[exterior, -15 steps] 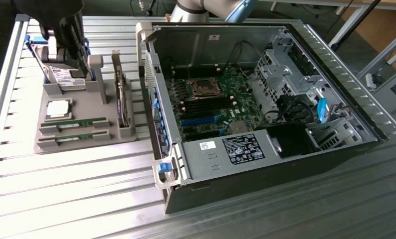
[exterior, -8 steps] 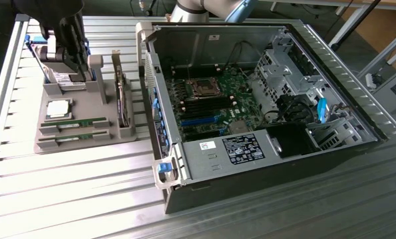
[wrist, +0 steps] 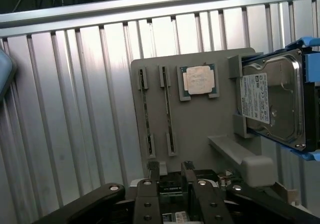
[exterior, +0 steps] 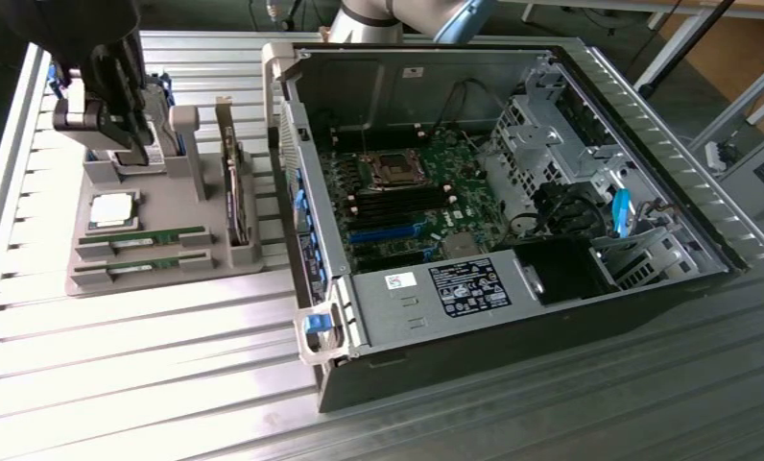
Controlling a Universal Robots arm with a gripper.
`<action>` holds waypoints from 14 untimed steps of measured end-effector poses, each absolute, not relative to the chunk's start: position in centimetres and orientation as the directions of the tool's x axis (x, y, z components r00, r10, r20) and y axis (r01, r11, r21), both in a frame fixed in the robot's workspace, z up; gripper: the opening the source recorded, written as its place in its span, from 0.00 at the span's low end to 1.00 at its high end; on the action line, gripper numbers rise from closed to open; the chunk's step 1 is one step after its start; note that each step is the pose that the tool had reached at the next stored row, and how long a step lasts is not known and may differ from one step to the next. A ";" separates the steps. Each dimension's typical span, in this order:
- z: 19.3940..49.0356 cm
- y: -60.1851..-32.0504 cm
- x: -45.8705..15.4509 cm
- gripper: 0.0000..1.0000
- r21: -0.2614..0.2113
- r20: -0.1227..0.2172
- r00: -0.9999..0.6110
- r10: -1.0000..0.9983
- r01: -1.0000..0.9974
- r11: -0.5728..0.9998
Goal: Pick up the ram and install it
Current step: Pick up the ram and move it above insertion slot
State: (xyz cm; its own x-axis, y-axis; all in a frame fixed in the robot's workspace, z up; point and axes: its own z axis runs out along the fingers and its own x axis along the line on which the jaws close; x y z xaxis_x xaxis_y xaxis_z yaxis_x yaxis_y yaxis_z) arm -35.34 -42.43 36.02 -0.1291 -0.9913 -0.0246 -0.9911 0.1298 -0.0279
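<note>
The tool (wrist: 170,168), spread and empty, hangs over the holder (exterior: 178,206) at the exterior view's left, where the ram (exterior: 145,236) sits edge-up. A skewed pinch on that thin edge could jam it.

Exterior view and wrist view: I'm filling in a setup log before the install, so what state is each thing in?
gripper: fingers open, empty, over the edge of the tray.
ram sticks: both seated in tray slots, not gripped.
processor: lying flat in its tray recess.
hard drive: standing on edge in the tray's holder.
computer case: lying on its side, open, motherboard exposed.
</note>
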 end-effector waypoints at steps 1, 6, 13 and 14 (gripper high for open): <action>36.0 -42.4 -35.4 0.30 -0.028 -0.025 -0.129 -0.991 -0.991 0.130; 35.3 -42.6 -35.7 0.30 -0.028 -0.025 -0.129 -0.991 -0.991 0.130; 34.6 -42.9 -35.9 0.30 -0.028 -0.025 -0.129 -0.991 -0.991 0.130; 34.5 -42.9 -35.9 0.30 -0.028 -0.025 -0.129 -0.991 -0.991 0.130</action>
